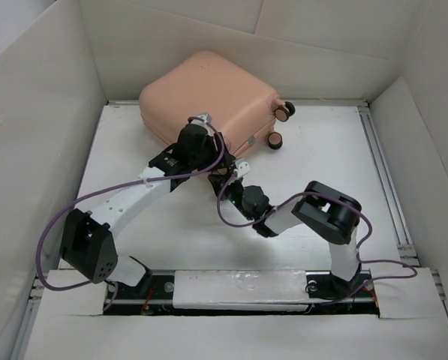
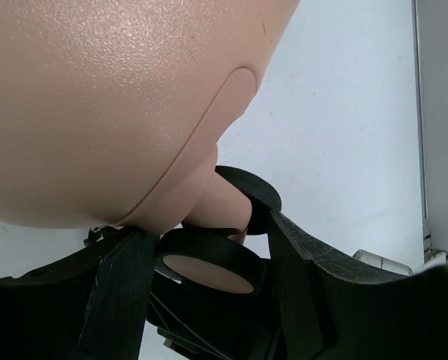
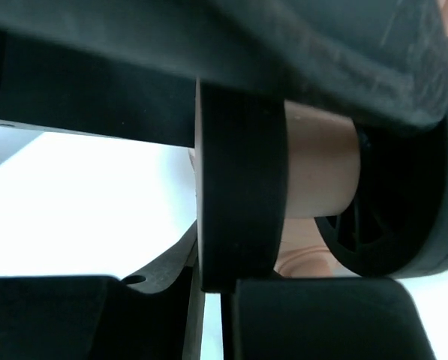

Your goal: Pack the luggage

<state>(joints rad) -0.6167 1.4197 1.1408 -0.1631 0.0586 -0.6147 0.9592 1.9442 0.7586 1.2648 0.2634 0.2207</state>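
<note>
- I see the case (image 1: 208, 94) at the far middle of the white counter (image 1: 314, 180), close to the back wall (image 1: 178, 37).
- The case is pale peach pink, shut, lying on a broad side and turned at an angle.
- Two pink-and-black wheels show at its right end, a far wheel (image 1: 284, 111) and a near wheel (image 1: 274, 139).
- My left arm (image 1: 133, 199) reaches from the near left corner across to the case's near edge.
- From the left wrist, the case's grainy shell fills the upper left of the view.
- The left hand (image 2: 208, 251) has its two black fingers (image 2: 126, 292) apart, one on each side of a low wheel (image 2: 208, 271).
- The fingers sit close against that wheel; I cannot tell whether they grip it.
- Another wheel (image 2: 242, 196) sits just above it, under the shell.
- My right arm (image 1: 329, 214) bends in from the near right, with its wrist near the case's near right corner.
- From the right wrist, the right hand (image 3: 231, 210) is nearly closed, beside a black wheel rim (image 3: 242, 150).
- The rim shows above the two fingers.
- A pink hub (image 3: 321, 172) sticks out to the right of the rim.
- White walls stand around the counter on three sides.
</note>
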